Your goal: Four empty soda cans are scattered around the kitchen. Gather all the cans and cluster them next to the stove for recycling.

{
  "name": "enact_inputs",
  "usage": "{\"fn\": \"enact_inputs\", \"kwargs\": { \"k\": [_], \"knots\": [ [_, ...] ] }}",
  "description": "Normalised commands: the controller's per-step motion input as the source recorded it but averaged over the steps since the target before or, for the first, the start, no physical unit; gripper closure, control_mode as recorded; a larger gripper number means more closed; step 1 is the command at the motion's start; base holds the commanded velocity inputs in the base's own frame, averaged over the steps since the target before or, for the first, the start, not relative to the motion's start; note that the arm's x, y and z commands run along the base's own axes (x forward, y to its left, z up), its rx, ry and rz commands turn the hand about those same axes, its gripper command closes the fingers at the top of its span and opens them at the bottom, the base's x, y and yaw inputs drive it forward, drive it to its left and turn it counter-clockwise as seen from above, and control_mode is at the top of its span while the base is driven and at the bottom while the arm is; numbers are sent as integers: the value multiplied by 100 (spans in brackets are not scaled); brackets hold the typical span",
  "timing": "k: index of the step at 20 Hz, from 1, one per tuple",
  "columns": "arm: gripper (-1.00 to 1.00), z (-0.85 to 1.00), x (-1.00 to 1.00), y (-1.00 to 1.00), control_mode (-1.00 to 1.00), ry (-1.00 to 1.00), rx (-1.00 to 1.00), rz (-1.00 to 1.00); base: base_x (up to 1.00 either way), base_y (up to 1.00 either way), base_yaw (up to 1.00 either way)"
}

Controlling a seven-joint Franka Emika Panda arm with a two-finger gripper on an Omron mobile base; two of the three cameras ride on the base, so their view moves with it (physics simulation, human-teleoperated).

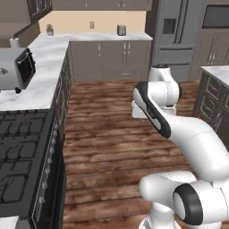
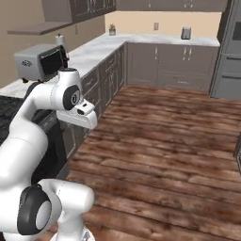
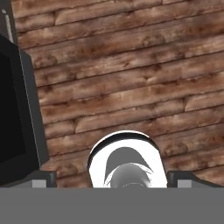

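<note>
Pincer (image 3: 112, 183) w/ jaws wide apart, nothing held, aimed down at wood-plank floor (image 3: 131, 87); arm looks tucked for driving. Wide black grated stove (image 1: 22, 165) beside base, under white marble counter's (image 1: 42, 85) near edge. Can't spot cans.

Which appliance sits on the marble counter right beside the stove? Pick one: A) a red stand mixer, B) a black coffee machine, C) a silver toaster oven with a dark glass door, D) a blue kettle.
C: a silver toaster oven with a dark glass door stands on the white marble counter just past the black stove, and it shows again from the right base view.
</note>
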Motion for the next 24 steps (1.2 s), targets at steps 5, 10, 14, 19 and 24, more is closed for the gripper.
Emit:
{"fn": "enact_inputs", "kwargs": {
  "k": [5, 10, 14, 19, 24],
  "knots": [
    [-100, 0, 0, 0, 100, 0, 0, 0, -1, 0, -45],
    [-100, 0, 0, 0, 100, 0, 0, 0, 0, 0, -47],
    [-100, 0, 0, 0, 100, 0, 0, 0, -1, 0, -47],
    [-100, 0, 0, 0, 100, 0, 0, 0, -3, -1, -47],
    [-100, 0, 0, 0, 100, 0, 0, 0, 0, -9, -46]
  ]
}}
